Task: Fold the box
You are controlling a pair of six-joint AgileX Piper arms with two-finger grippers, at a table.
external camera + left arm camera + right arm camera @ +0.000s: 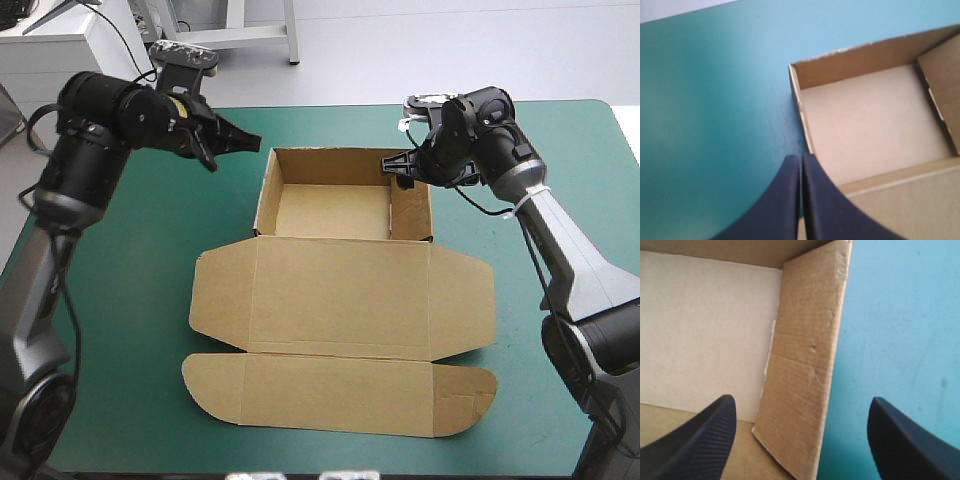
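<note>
Closing squarely on the box's (pixel 345 285) right wall (pixel 805 365) — one finger (pixel 695 440) inside the tray (pixel 875 125), one outside — looks the way to seat its tuck; the right hand (pixel 400 168) straddles that wall, fingers spread. The left hand (pixel 250 142), fingers pressed together, hovers outside the tray's left wall (pixel 265 195), the lid (pixel 330 390) flat on the table (pixel 130 330).

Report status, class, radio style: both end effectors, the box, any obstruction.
Left end effector shut, empty, outside the box, by its left wall. Right end effector open, straddling right wall. Open tray, lid flat. No obstruction seen.
</note>
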